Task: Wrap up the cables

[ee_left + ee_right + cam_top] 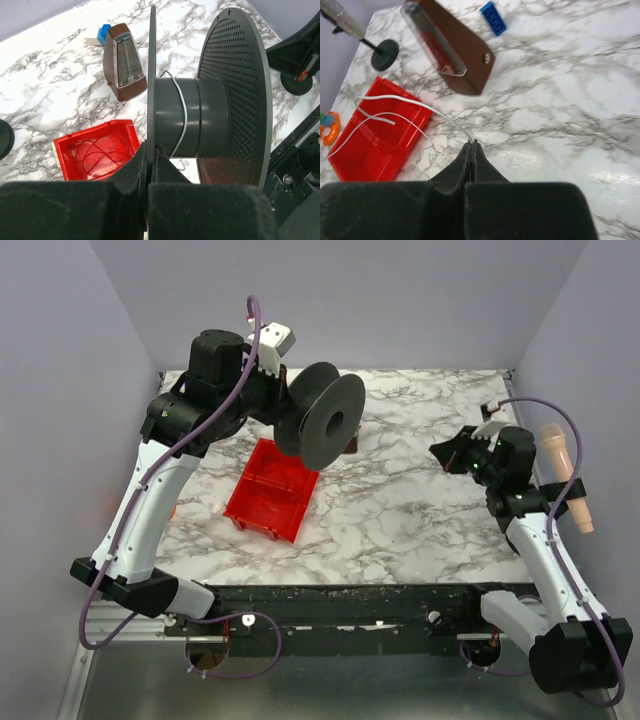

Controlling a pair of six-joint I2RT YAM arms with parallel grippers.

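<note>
I hold the black round spool [210, 120] and the thin white wire [400, 97].
My left gripper [151, 154] clamps the spool's flange; my right gripper [471, 148], fingers pressed together, pinches the wire.

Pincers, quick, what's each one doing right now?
Left pincer: closed on the flange of the black spool.
Right pincer: closed on the thin white cable.
</note>
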